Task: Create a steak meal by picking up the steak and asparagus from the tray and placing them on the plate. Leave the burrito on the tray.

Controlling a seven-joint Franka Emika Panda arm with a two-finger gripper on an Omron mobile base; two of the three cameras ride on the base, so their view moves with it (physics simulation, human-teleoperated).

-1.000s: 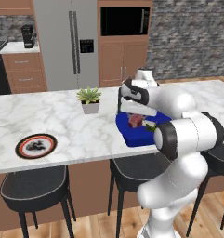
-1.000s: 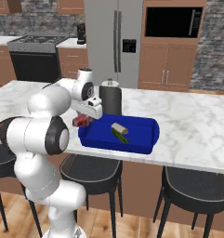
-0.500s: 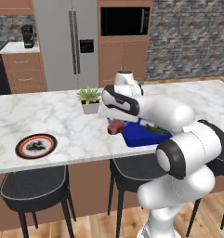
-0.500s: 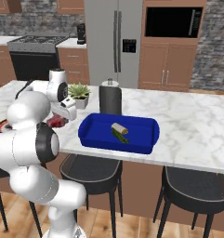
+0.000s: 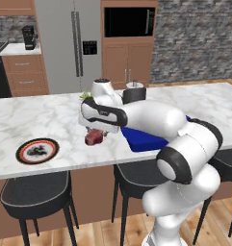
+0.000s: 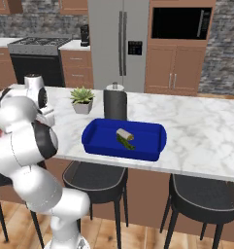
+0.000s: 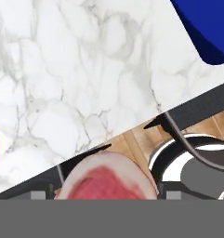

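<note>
In the left base view I see the hand [image 5: 94,134] gripping the steak [image 5: 93,138] at centre frame, above the counter [image 5: 50,120], between plate [image 5: 37,151] and tray [image 5: 144,140]. The right base view shows burrito [image 6: 124,134] and asparagus [image 6: 126,142] in the tray.

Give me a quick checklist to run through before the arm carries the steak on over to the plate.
1. Steak in the gripper: ok, held above the counter.
2. Steak clear of the tray: ok.
3. Plate bare: ok.
4. Steak over the plate: not ok, short of it.
5. Asparagus and burrito in the tray: ok.
6. Grip centred on the steak: ok.
</note>
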